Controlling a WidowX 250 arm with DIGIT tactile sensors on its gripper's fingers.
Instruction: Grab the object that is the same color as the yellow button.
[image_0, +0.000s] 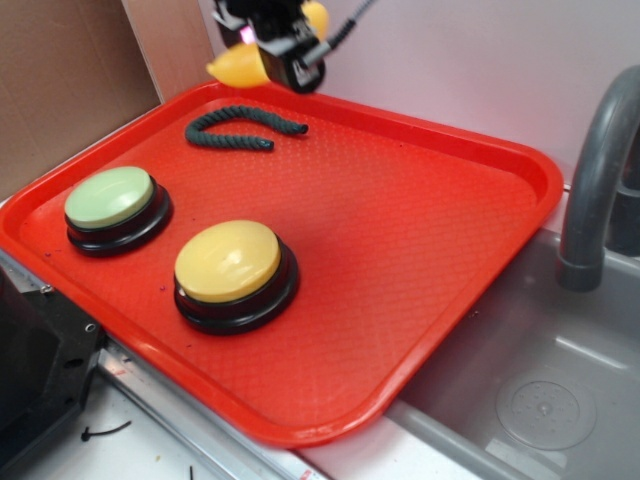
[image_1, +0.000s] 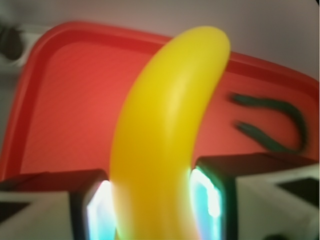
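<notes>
While the exterior view shows only the two ends of the toy banana (image_0: 238, 64) poking out either side of the black pincer (image_0: 285, 45) at the far edge of the scene, the wrist view fills in the grip: the banana (image_1: 165, 140) runs up the middle of the picture with a pincer finger (image_1: 97, 210) pressed against each flank, so the pincer is clamped on it and holds it in the air above the far left corner of the red tray (image_0: 420, 230). From the exterior camera the whole layout is plain where the wrist camera sees little of it: the yellow button (image_0: 229, 262) on its black base sits toward the near left of the tray, the pale green button (image_0: 110, 198) stands just left of it and a little farther back, and the dark green rope piece (image_0: 240, 128) lies curled near the far rim, below the pincer. In the wrist view the rope (image_1: 275, 122) appears blurred to the right of the banana, and neither button shows. The tray has a fine textured surface and a raised rim. To the right lies a grey sink (image_0: 540, 400) with a grey faucet (image_0: 600, 170); a pale wall (image_0: 480, 60) and a brown cardboard panel (image_0: 60, 80) stand behind.
</notes>
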